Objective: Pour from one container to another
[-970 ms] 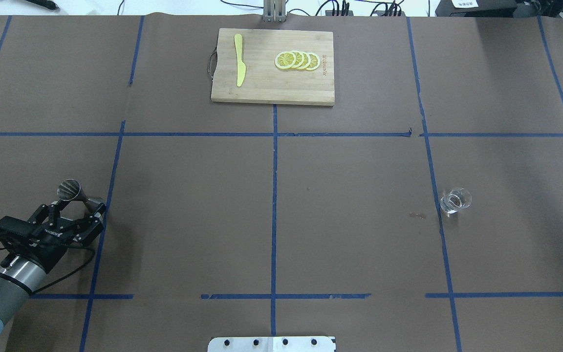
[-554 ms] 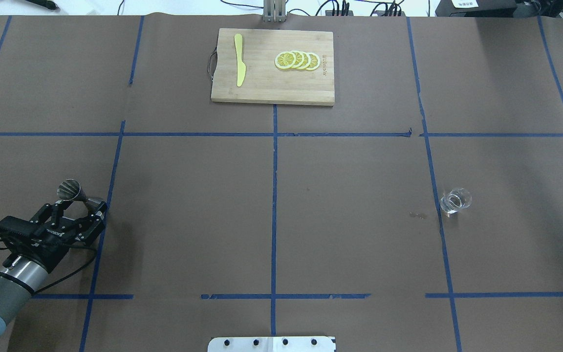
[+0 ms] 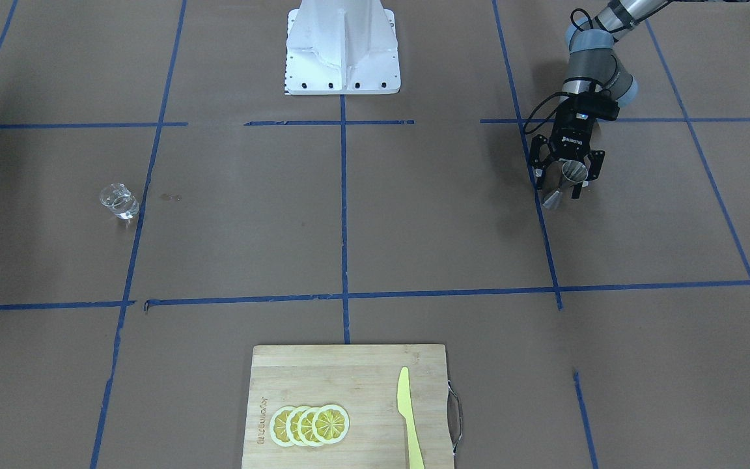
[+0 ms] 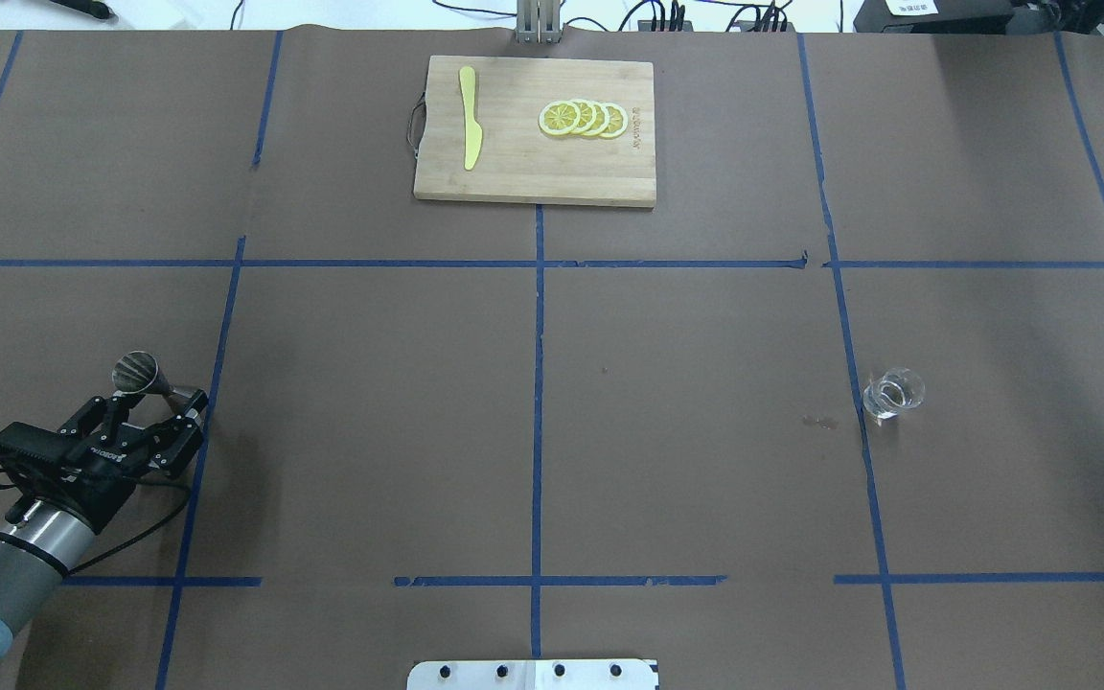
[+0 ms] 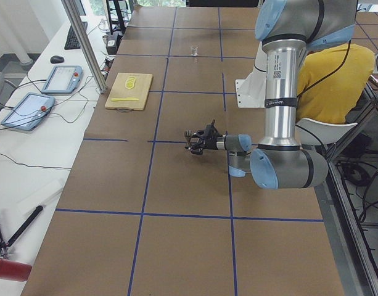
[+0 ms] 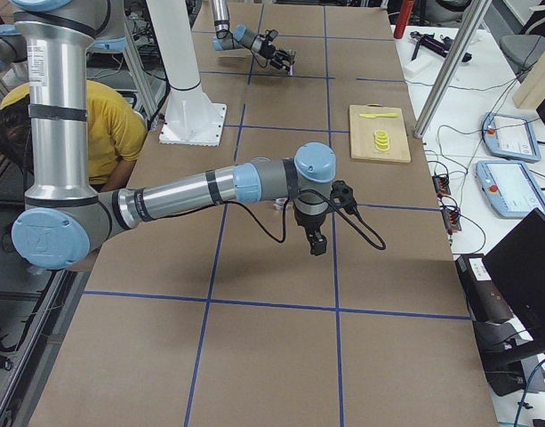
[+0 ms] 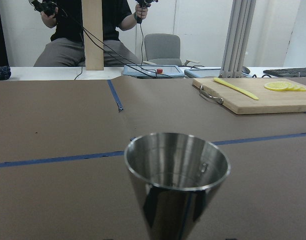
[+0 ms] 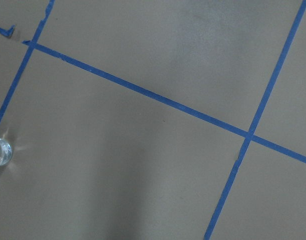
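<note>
The jigger (image 4: 135,369) is occupying the counter's (image 4: 686,431) left, the glass (image 4: 893,391) its right, while the board (image 4: 533,182) at far centre is carrying a knife (image 4: 469,115) left of the slices (image 4: 583,118).

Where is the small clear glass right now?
In the overhead view the small glass stands on the right side of the table, just right of a blue tape line, with small stains just beyond that line.

A wooden cutting board (image 4: 533,168) carries four overlapping lemon slices (image 4: 583,119) and a yellow knife (image 4: 469,117).
</note>
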